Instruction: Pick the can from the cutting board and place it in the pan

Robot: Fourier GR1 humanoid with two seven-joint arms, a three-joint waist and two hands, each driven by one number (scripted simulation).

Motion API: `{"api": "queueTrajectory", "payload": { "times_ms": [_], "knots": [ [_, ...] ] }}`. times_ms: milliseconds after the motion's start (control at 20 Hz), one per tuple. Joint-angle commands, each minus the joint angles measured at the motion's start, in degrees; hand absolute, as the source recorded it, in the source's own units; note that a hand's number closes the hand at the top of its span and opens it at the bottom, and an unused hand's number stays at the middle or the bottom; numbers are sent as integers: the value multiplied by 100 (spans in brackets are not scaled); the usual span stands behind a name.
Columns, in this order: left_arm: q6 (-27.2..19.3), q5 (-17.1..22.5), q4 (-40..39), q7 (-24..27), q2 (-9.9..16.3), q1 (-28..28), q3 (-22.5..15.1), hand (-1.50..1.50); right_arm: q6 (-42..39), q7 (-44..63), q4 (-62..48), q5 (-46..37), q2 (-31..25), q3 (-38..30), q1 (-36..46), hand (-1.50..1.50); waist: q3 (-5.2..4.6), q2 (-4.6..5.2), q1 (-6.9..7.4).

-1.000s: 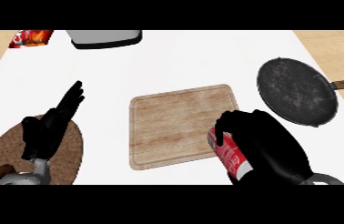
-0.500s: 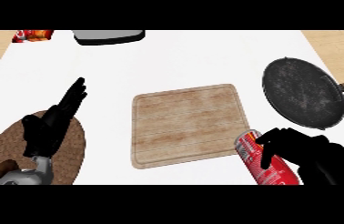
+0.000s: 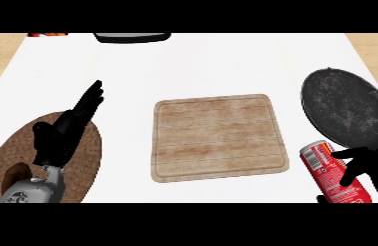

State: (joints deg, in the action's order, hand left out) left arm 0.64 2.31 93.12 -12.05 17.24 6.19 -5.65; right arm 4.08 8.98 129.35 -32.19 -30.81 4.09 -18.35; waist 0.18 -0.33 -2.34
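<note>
My right hand [image 3: 360,166] sits at the lower right edge of the head view, curled round a red can [image 3: 330,173] held tilted off the right side of the wooden cutting board [image 3: 216,136]. The board's top is bare. A dark round pan [image 3: 341,107] lies at the right edge, just above the can. My left hand [image 3: 68,130] rests open at the lower left, fingers pointing up, over a round brown mat [image 3: 85,155].
A dark object [image 3: 131,37] lies at the far edge of the white counter, with a red item [image 3: 49,34] at the far left corner. Light wood shows past the counter's right corner.
My right hand has carried the can rightward off the cutting board, to a spot below the pan. The view has shifted so the board sits further right. The left hand stays still.
</note>
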Motion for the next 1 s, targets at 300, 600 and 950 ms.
{"api": "queueTrajectory", "payload": {
  "times_ms": [300,600,950],
  "knots": [
    [177,-156,-512,-24,-274,621,-45,0,578,-1685,-2823,277,156,-1254,1201,150,-13,51,250],
    [334,-186,-687,332,-225,486,127,0,735,-2865,-5150,382,-15,-1628,2499,150,-12,63,308],
    [526,-268,-262,89,-278,252,228,0,917,-3546,-6868,196,51,-1804,3624,150,-16,41,273]
  ]
}}
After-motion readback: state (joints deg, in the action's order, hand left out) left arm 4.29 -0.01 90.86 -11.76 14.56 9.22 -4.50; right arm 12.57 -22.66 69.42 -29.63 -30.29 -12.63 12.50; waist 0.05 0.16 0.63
